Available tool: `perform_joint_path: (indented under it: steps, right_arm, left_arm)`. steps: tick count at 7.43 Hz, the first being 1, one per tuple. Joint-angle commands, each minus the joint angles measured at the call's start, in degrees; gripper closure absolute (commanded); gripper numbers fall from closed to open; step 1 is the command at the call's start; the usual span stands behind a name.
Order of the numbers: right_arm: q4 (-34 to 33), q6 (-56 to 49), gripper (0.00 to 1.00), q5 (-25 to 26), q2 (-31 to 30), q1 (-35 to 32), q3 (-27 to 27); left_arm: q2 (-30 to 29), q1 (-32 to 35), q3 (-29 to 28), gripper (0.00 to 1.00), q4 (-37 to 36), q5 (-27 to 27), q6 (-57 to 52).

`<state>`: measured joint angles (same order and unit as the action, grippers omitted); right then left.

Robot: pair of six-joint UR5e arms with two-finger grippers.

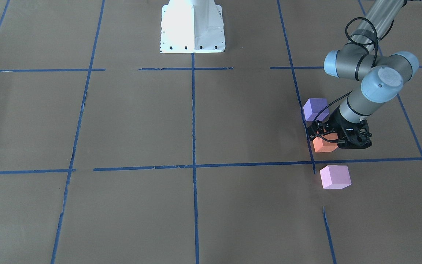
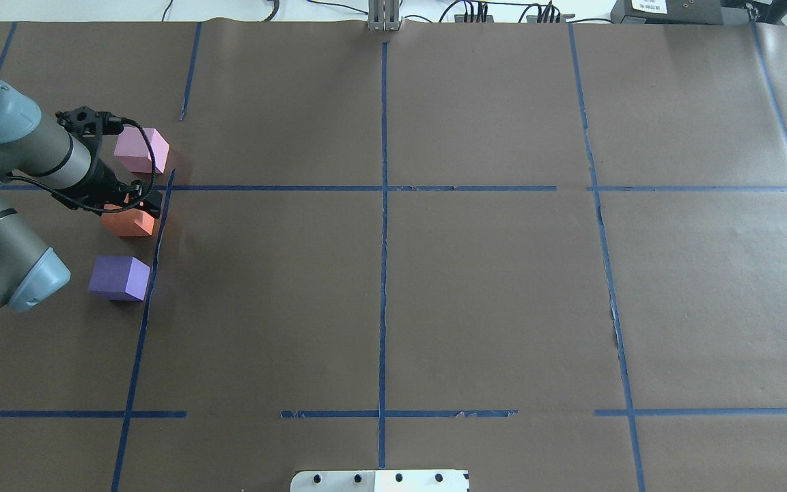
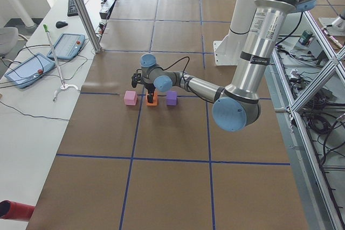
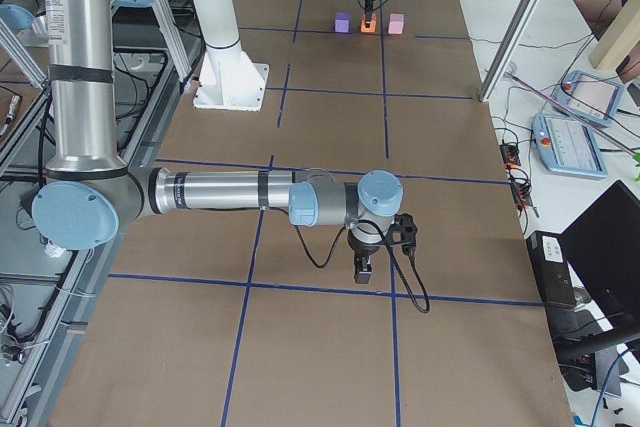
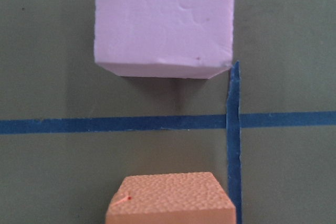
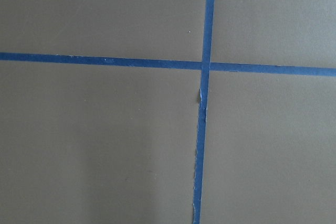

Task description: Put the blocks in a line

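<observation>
The orange block [image 5: 170, 198] sits right under the left wrist lens, with the pink block [image 5: 164, 19] beyond it across a blue tape [image 5: 115, 125] line. From overhead the three form a row beside a tape line at the bench's [image 2: 489, 294] left end: pink farthest from the robot, orange in the middle, the purple block [image 1: 315, 109] nearest it, all apart with similar gaps. The left fingers [image 2: 149, 203] are down at the orange block; I cannot tell whether they are clamped on it or parted. The right fingers [image 4: 362, 269] hang over bare bench well away, and their state cannot be told either.

The step looks like seating the orange block mid-row. The next move probably calls for a straight lift, without nudging the row.
</observation>
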<state>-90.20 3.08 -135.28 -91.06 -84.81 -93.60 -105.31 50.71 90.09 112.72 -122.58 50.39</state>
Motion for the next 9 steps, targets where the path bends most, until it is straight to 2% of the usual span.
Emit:
perform_joint_path:
  steps: [1, 3, 5, 7, 8, 9]
  right_arm:
    - [0.02, 0.00, 0.00, 0.01, 0.00, 0.00, 0.00]
    - [-0.07, 0.00, 0.00, 0.01, 0.00, 0.00, 0.00]
    - [-0.06, 0.00, 0.00, 0.01, 0.00, 0.00, 0.00]
    - [0.02, 0.00, 0.00, 0.01, 0.00, 0.00, 0.00]
    - [0.02, 0.00, 0.00, 0.01, 0.00, 0.00, 0.00]
    - [0.02, 0.00, 0.00, 0.01, 0.00, 0.00, 0.00]
  left_arm:
    - [2.90, 1.74, 6.82, 0.00, -2.75, -1.42, 0.06]
    - [2.39, 8.66, 13.41, 0.00, -10.63, -1.35, -0.55]
    - [1.86, 9.84, 15.98, 0.00, -13.92, -1.34, -0.73]
    - [1.86, 10.02, 16.17, 0.00, -15.07, -1.17, -0.82]
    - [2.55, 10.80, 16.52, 0.00, -14.99, -1.34, -4.47]
    - [3.87, 13.68, 14.87, 0.00, -15.42, -1.52, -16.87]
